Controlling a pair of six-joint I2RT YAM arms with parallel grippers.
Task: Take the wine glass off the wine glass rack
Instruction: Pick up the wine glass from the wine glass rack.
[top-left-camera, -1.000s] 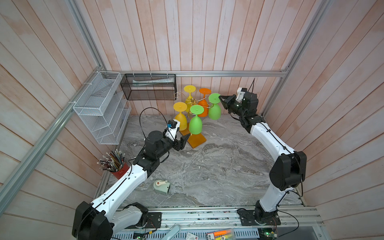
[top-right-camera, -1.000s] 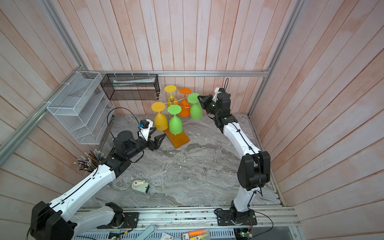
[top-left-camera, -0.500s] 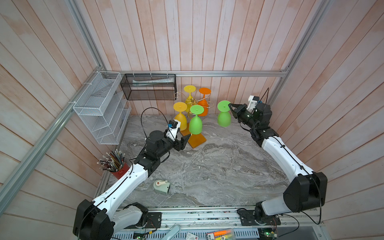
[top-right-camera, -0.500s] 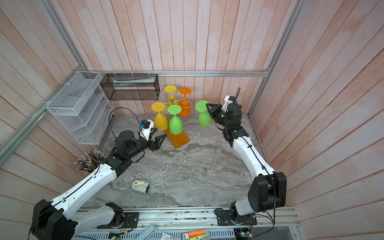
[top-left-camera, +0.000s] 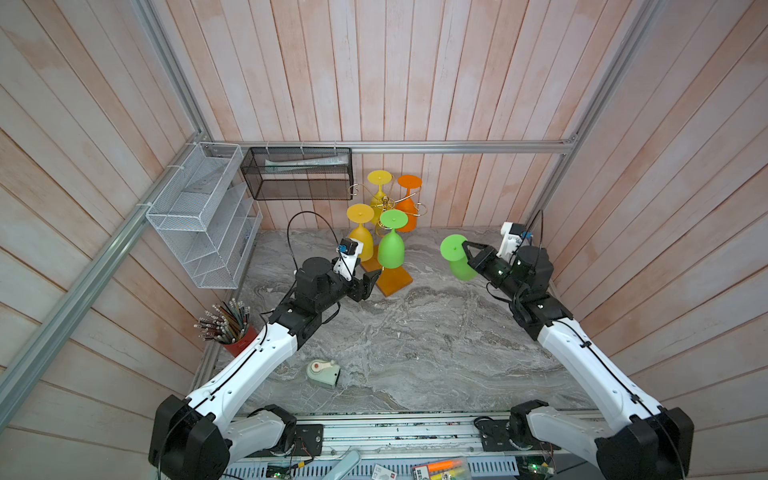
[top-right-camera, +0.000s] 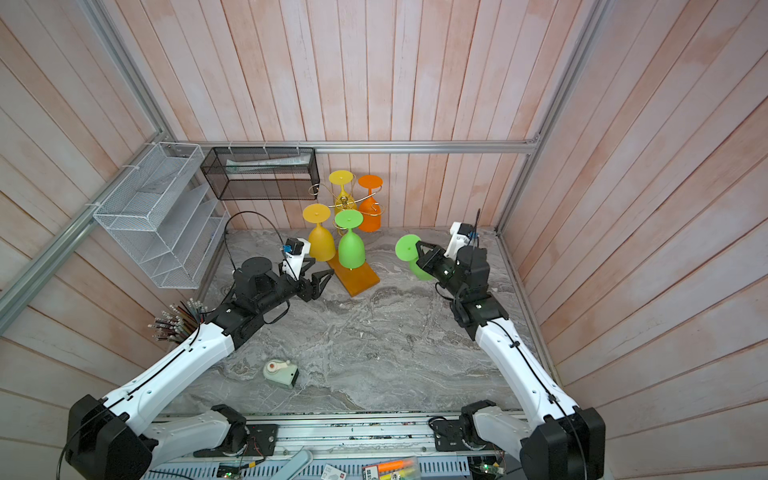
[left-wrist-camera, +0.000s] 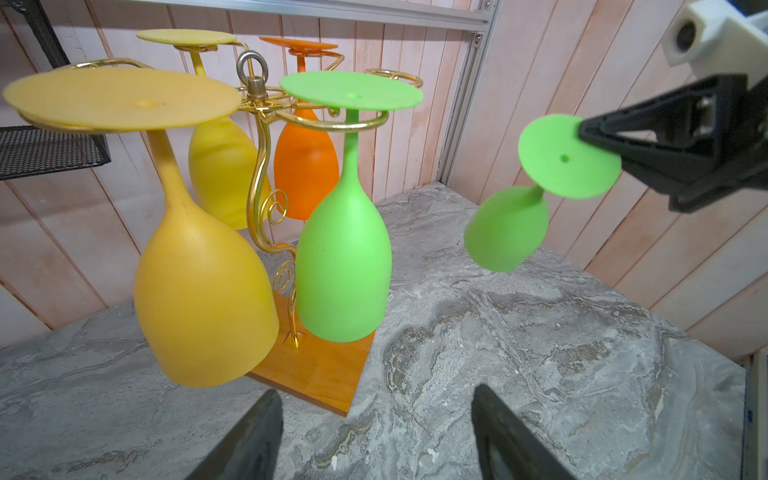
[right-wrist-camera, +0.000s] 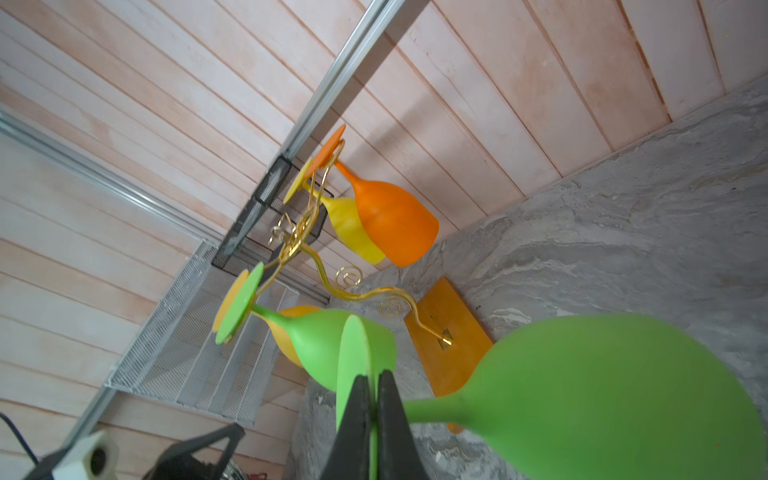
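Observation:
The wine glass rack (top-left-camera: 388, 204) is gold wire on an orange-brown base (top-right-camera: 358, 279), at the back of the table. Two yellow glasses, an orange one and a green one (left-wrist-camera: 345, 266) hang on it upside down. A second green wine glass (top-left-camera: 459, 266) hangs in the air, off the rack and to its right, tilted. My right gripper (right-wrist-camera: 374, 376) is shut on the edge of its round foot (left-wrist-camera: 565, 160). My left gripper (left-wrist-camera: 374, 399) stands open and empty just in front of the rack's base, high over the table.
A black mesh basket (top-left-camera: 297, 174) and a white wire shelf (top-left-camera: 203, 216) hang on the back-left walls. A red cup of pencils (top-left-camera: 232, 328) stands at the left edge. A small pale green device (top-left-camera: 323, 372) lies near the front. Wooden walls close in on three sides.
My right arm has drawn the green glass away from the rack, to the right and toward the front. My left arm has stayed where it was.

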